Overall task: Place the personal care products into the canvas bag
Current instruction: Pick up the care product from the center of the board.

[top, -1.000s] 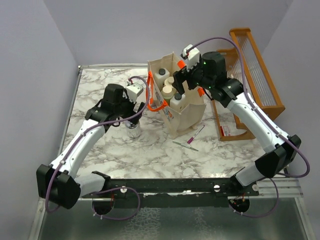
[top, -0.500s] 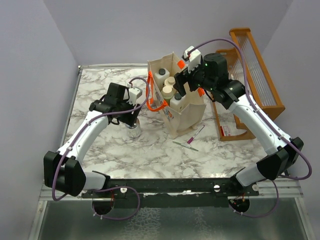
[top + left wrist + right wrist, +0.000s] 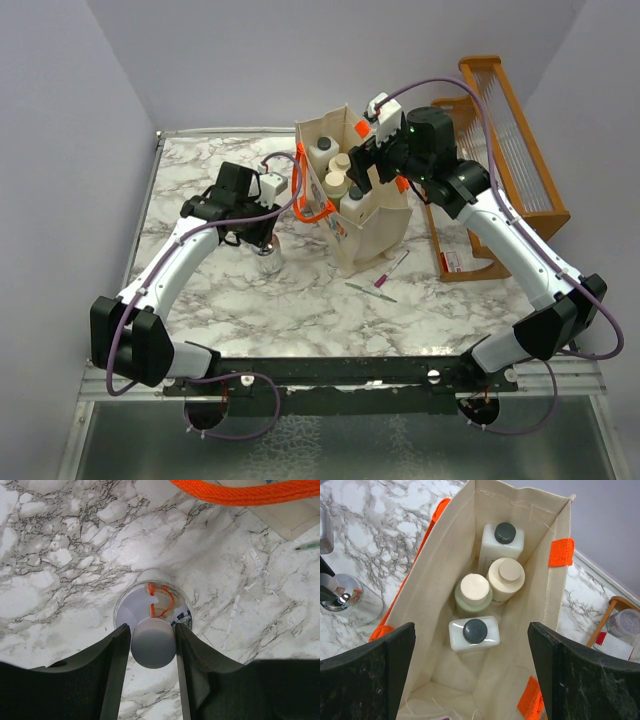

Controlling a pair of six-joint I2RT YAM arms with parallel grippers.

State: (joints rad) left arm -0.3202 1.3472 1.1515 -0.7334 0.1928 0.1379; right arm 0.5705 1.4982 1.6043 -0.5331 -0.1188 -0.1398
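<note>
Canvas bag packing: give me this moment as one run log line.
left pincer: closed on clear bottle cap | right pincer: open above canvas bag | in bag: four bottles | clear bottle: on table

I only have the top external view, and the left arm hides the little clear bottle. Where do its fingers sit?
Observer: In the left wrist view, the left gripper has its fingers on either side of the chrome cap of the short clear bottle. They look pressed against it.
Operator: Is it upright?
Observer: Yes, it stands upright on the marble table.
Operator: And under the right arm?
Observer: The right wrist view shows four bottles standing in the canvas bag: a white bottle at the back, a beige bottle, an olive-green bottle and another white one.
</note>
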